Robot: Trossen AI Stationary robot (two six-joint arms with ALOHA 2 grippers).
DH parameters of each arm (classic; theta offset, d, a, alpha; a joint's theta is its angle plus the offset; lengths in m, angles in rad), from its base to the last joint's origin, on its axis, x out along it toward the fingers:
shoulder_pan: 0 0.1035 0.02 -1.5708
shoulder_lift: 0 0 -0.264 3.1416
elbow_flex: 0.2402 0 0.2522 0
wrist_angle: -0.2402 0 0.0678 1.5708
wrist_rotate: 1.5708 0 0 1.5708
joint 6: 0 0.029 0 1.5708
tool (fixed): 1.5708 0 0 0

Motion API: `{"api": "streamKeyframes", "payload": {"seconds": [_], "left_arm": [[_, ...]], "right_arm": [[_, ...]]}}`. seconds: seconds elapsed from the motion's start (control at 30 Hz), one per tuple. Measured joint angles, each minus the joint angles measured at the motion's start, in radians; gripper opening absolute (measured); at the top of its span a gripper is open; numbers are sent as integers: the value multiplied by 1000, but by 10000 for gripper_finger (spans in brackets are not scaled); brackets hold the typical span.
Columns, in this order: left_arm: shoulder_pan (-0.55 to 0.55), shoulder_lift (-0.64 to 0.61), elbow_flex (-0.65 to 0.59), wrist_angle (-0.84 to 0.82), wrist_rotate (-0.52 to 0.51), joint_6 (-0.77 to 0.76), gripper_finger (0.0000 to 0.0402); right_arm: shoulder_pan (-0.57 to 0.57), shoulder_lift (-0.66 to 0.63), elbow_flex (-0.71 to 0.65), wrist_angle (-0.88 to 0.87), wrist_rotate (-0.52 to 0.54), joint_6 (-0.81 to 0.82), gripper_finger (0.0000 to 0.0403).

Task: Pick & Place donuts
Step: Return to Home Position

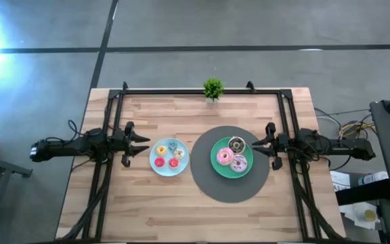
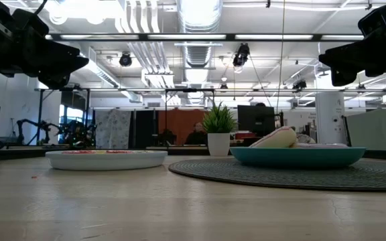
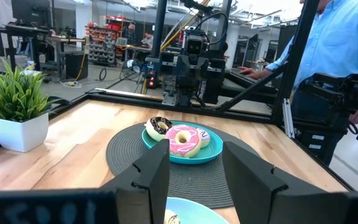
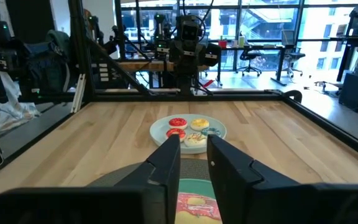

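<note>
Seemingly done with the sorting, I show from above with my left gripper (image 1: 144,144) hanging over the table (image 1: 147,203) just beside the blue plate (image 1: 169,173) and my right gripper (image 1: 257,144) just beside the green plate (image 1: 216,150). Each faces its own plate and is clear of the food. I judge this a waiting pose, since no donut lies loose on the wood. Five small donuts (image 1: 161,150) sit on the blue plate. Three larger donuts (image 1: 225,156), chocolate, pink and lilac, sit on the green one, which rests on a round grey mat (image 1: 205,181). A potted plant (image 1: 213,88) stands at the far edge.

At table height, both plates lie flat, and my arms show only as dark shapes high at either side, well apart from the plates and touching nothing.

Past my left wrist, my two fingers (image 3: 151,177) stand partly apart with nothing between them, and through the gap I see the green plate with its three donuts. A person in a light-blue shirt (image 3: 344,43) stands beyond the table.

Past my right wrist, the fingers are parted more narrowly, a slim gap that is empty too. Beyond them the blue plate carries its five small rings.
</note>
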Motion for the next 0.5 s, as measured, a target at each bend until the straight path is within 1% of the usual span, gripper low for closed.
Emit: {"api": "streamKeyframes", "payload": {"seconds": [0.27, 0.5], "left_arm": [[0, 0, 0, 0, 0, 0, 123], [0, 0, 0, 0, 0, 0, 123]], "right_arm": [[0, 0, 0, 0, 0, 0, 84], [0, 0, 0, 0, 0, 0, 85]]}}
